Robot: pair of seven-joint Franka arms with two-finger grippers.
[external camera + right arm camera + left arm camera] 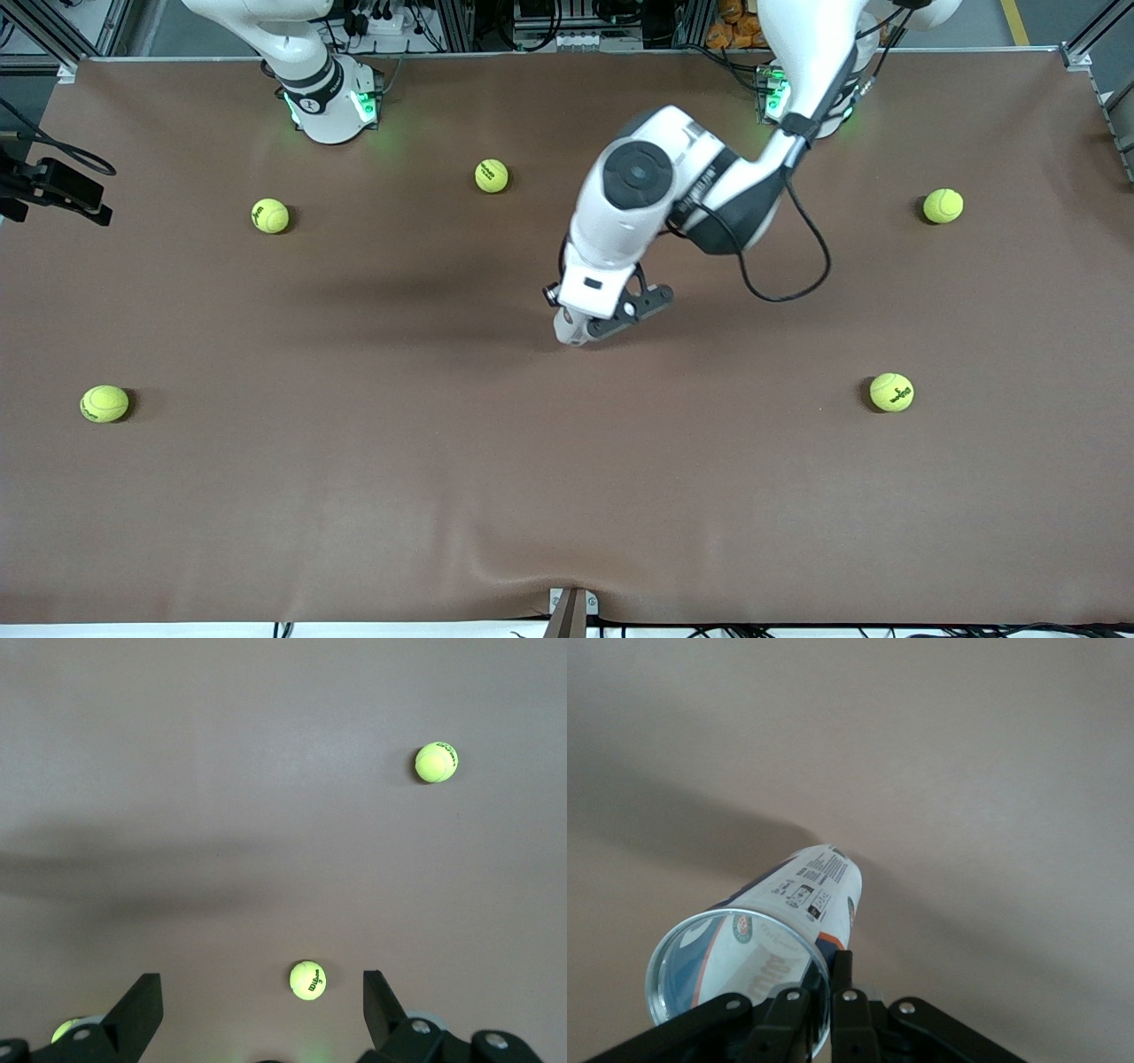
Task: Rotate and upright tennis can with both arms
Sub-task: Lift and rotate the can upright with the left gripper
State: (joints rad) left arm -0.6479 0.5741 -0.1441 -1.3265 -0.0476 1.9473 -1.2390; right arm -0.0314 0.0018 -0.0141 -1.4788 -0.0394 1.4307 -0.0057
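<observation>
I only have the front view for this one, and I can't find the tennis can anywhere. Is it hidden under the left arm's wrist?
Observer: Yes. The left wrist view shows the tennis can held by the left hand, which is shut on its silvery-rimmed end.
Operator: Is it upright?
Observer: Yes, roughly, with its other end pointing down toward the table.
Operator: And the right hand?
Observer: The right hand is open and holds nothing, up over the table with a tennis ball below it.
</observation>
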